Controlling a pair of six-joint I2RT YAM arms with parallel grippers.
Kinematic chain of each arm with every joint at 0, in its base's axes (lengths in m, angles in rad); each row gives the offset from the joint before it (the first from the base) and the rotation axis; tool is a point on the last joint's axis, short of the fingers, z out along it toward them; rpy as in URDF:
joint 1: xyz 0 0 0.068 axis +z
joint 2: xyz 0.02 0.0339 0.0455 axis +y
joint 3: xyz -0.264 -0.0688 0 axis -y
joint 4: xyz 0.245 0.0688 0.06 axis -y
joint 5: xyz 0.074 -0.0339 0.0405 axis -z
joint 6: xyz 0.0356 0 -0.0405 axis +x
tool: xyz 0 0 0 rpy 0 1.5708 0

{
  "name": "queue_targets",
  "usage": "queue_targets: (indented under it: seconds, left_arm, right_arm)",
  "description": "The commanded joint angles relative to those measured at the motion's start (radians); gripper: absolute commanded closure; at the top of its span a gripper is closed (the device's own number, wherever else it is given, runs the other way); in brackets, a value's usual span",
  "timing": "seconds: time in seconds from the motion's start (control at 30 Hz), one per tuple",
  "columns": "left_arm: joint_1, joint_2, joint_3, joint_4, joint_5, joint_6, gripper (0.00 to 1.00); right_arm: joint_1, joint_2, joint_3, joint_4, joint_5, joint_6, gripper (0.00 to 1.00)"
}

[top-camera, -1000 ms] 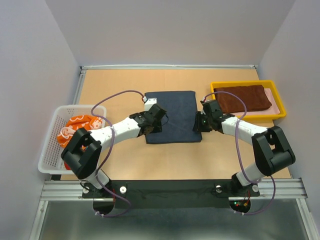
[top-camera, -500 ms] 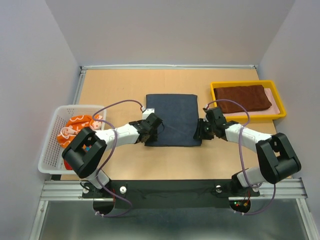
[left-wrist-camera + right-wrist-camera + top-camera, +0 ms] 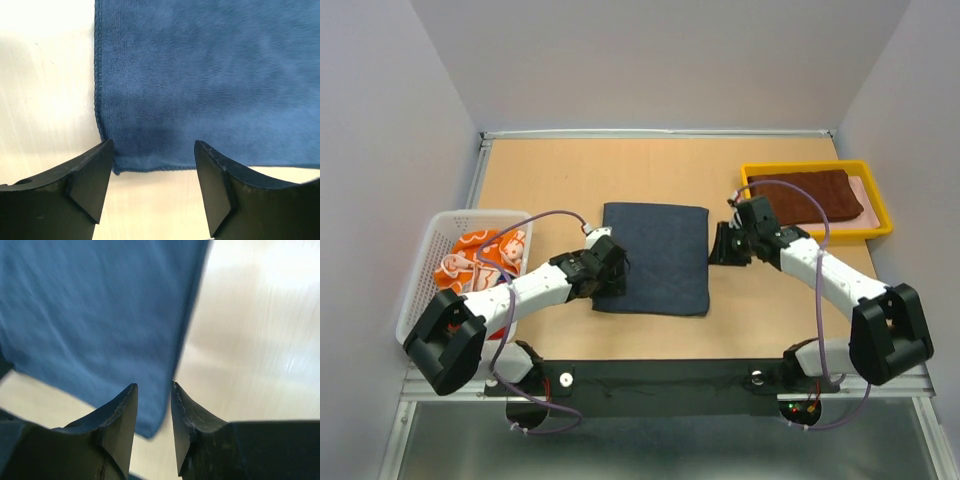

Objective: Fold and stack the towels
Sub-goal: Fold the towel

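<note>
The top external view looks steeply down from above and behind the arm bases, which lie at the bottom of its frame, and takes in the whole table. The 2 wrist views sit close over the surface, looking out past the left gripper and the right gripper. All 3 views share the navy towel: the left wrist view sees a corner, the right wrist view an edge.

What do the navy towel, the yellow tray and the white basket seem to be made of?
The navy towel looks like soft microfibre or terry cloth: matte, short fuzzy pile, stitched hem. The yellow tray looks like rigid plastic: smooth, evenly coloured, raised rim. The white basket is probably moulded plastic too: its walls are a regular open grid.
</note>
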Motion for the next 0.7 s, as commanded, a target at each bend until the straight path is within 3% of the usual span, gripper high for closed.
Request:
queue_targets:
  seconds: [0.0, 0.2, 0.37, 0.67]
  left_arm:
    - [0.004, -0.055, 0.074, -0.039, -0.01, 0.005, 0.23]
    - [0.004, 0.009, 0.079, 0.052, 0.062, 0.025, 0.26]
    - [0.004, 0.052, 0.007, 0.101, 0.102, 0.02, 0.29]
    - [0.005, 0.072, -0.087, 0.127, 0.145, -0.003, 0.29]
  right_arm:
    - [-0.005, 0.101, 0.192, 0.024, 0.076, -0.097, 0.62]
    - [-0.005, 0.358, 0.373, 0.105, 0.073, -0.149, 0.7]
    - [-0.017, 0.521, 0.472, 0.142, 0.121, -0.178, 0.71]
    - [-0.09, 0.639, 0.503, 0.161, 0.148, -0.204, 0.71]
